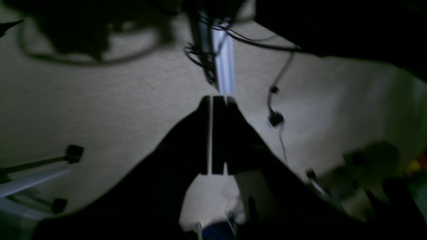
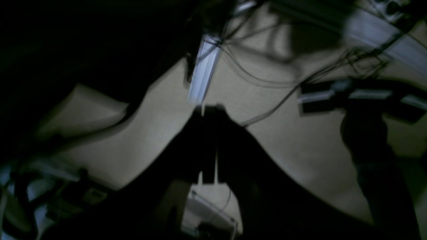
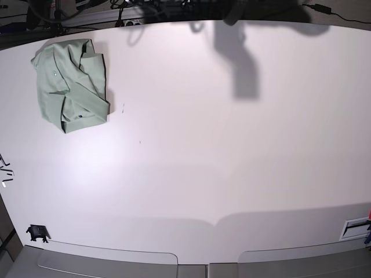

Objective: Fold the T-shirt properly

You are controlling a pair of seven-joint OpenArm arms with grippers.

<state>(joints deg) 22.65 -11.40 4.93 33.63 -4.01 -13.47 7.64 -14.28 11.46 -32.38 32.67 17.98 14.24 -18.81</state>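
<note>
The T-shirt (image 3: pixel 71 84) lies as a compact pale sage-green bundle at the far left back corner of the white table (image 3: pixel 197 145), collar band towards the front. Neither arm shows in the base view; only their shadows fall on the table's back edge. In the left wrist view my left gripper (image 1: pixel 217 99) is a dark silhouette with its jaws together and nothing between them. In the right wrist view my right gripper (image 2: pixel 208 107) is likewise shut and empty. The shirt does not show in either wrist view.
Both wrist views are dark and face a pale textured surface with loose cables (image 1: pixel 277 100) and an aluminium rail (image 2: pixel 203 76). A small black object (image 3: pixel 37 233) sits at the table's front left, and a white slotted piece (image 3: pixel 355 227) at the front right.
</note>
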